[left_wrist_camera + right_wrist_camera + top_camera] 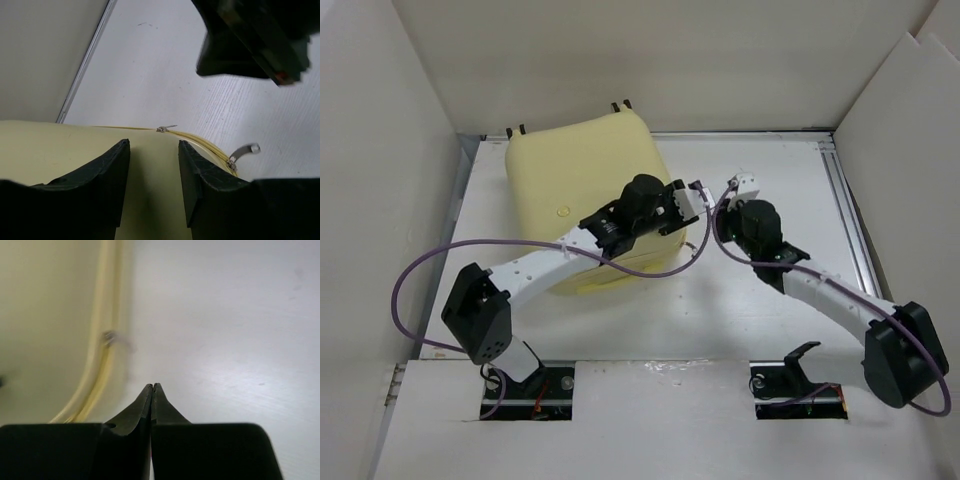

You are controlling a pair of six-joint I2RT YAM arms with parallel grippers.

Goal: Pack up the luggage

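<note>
Luggage [585, 200]: lies flat on the counter [770, 330], far left of centre, halves together. Left pincer [154, 150]: spread, holding nothing, poised over the shell's right edge near two zip pulls [242, 152]. Right pincer [152, 387]: pressed together, empty, over bare counter just right of the luggage.

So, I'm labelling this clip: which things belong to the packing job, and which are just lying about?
Job: luggage; zipper pull; left gripper, open above the luggage; right gripper, shut beside it.
Lying about: purple cable; black bracket by the right arm's base.
</note>
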